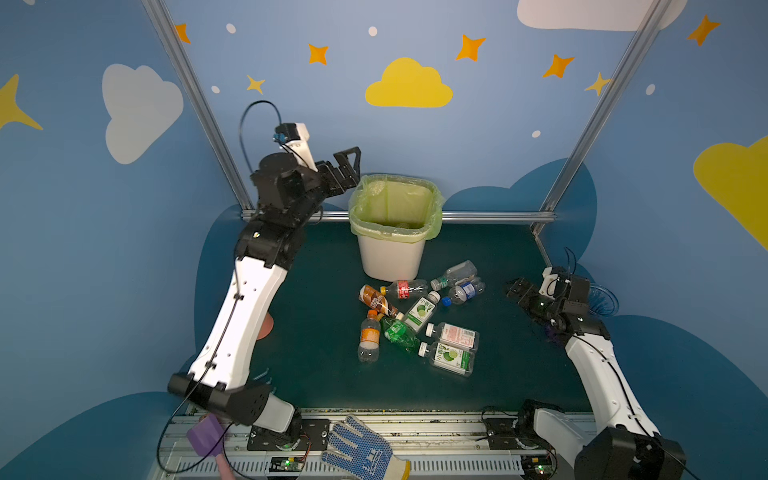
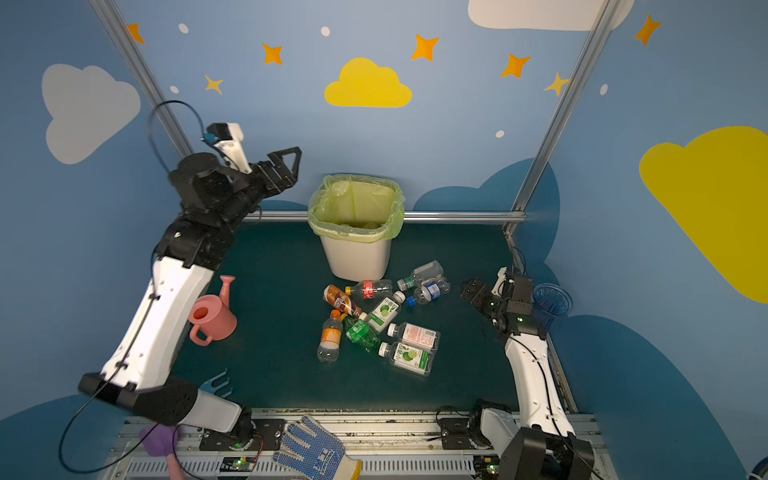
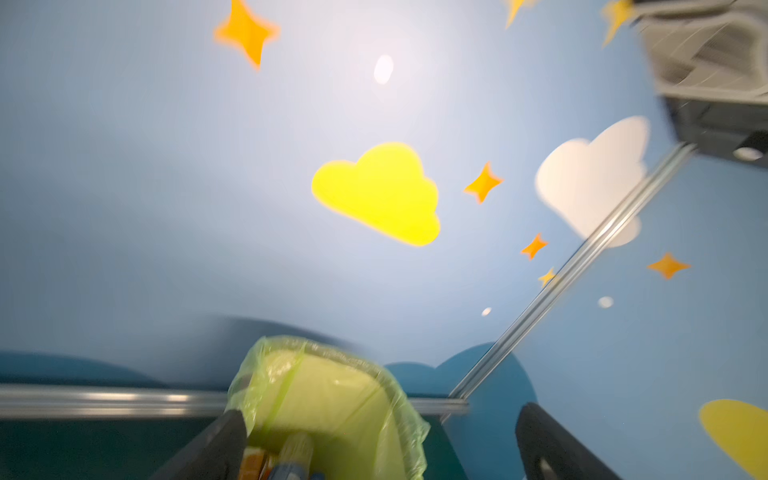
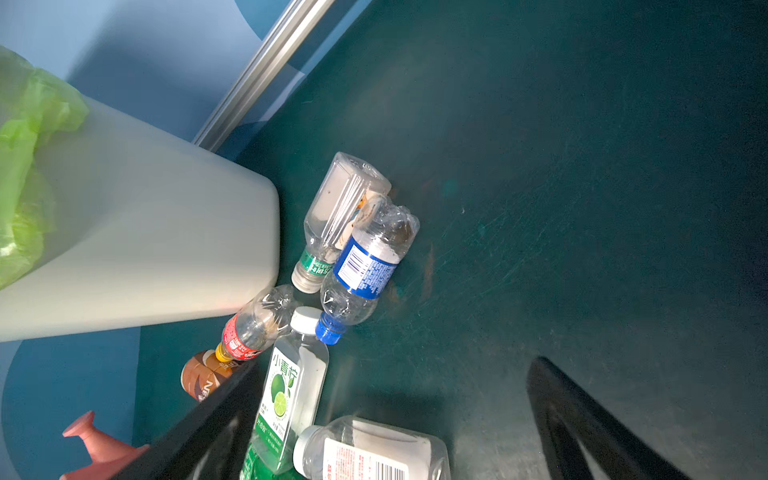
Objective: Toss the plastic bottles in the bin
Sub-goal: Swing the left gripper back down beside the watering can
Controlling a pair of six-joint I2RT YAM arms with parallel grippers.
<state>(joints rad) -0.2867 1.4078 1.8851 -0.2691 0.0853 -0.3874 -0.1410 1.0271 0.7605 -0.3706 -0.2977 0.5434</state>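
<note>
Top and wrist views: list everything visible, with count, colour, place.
plastic drink bottles: nine, clear, green and brown, lying clustered on the mat before the bin; others partly visible inside the bin.
white plastic waste bin: one, yellow-green liner, back centre.
pink plastic watering can: one, left of mat.
blue ribbed vase: one, right edge.
blue-dotted work glove: one, front rail.
blue hand rake: one, front left.
purple trowel-like tool: one, front left rail.
dark green mat: one, tabletop.
left pincer: open, raised beside the bin's rim.
right pincer: open, low, right of the bottles.
</note>
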